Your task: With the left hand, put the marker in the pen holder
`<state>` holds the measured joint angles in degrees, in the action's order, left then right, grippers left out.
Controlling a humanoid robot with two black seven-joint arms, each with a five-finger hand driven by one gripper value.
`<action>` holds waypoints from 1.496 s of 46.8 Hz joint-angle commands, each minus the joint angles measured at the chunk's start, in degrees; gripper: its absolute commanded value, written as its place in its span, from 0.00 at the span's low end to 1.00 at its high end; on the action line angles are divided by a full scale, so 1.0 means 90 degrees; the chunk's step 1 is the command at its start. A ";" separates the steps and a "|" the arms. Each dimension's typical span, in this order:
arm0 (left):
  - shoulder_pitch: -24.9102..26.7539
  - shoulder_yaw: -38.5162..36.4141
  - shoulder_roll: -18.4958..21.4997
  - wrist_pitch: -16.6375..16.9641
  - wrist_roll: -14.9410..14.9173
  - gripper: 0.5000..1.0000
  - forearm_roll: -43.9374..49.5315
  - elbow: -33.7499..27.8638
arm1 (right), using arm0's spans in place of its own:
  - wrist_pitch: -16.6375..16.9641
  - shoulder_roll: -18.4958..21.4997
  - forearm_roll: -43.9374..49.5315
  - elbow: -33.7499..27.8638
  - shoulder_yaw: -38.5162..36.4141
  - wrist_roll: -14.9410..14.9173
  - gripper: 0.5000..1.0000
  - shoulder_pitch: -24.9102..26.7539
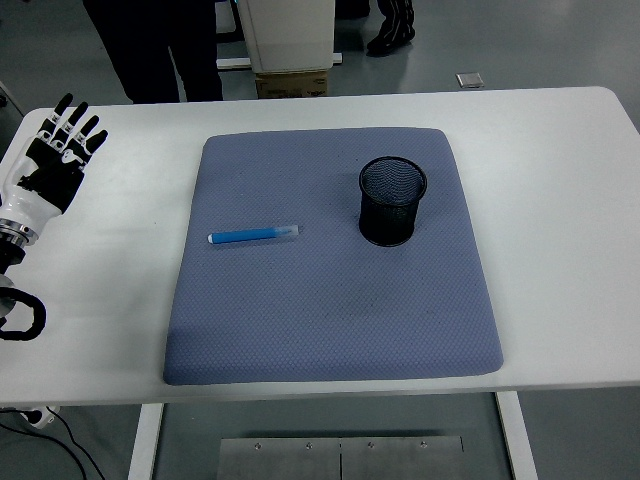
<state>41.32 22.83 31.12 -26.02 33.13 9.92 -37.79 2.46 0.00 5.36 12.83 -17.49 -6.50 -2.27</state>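
light: bright, even, overhead | shadows: soft, faint beside pen holder (pixel 392 201) | glare: mild sheen on white counter (pixel 560 200) | focus: sharp | edges: slight bowing

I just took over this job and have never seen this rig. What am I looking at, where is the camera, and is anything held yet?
One picture, taken from a camera high on the robot, looking down over a white table. The robot's left hand, five fingers spread, is at the left edge and holds nothing. The right hand is out of view. A blue-grey mat lies on the table. On it lie a blue marker and, to its right, an upright black mesh pen holder. A person's legs show at the top.
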 commanded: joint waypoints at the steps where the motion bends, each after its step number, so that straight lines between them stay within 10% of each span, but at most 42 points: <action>1: -0.0011 -0.0008 -0.0010 0.0001 0.0000 1.00 0.0001 0.0000 | 0.0000 0.0000 0.0000 0.0000 0.0000 0.0000 1.00 -0.0002; 70: -0.0148 0.0207 -0.0187 0.0138 0.0000 1.00 -0.0741 0.0049 | 0.0000 0.0000 0.0000 0.0000 0.0000 0.0000 1.00 -0.0002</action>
<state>39.47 24.73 29.24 -24.89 33.07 3.97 -37.43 2.46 0.00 5.36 12.83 -17.49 -6.50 -2.28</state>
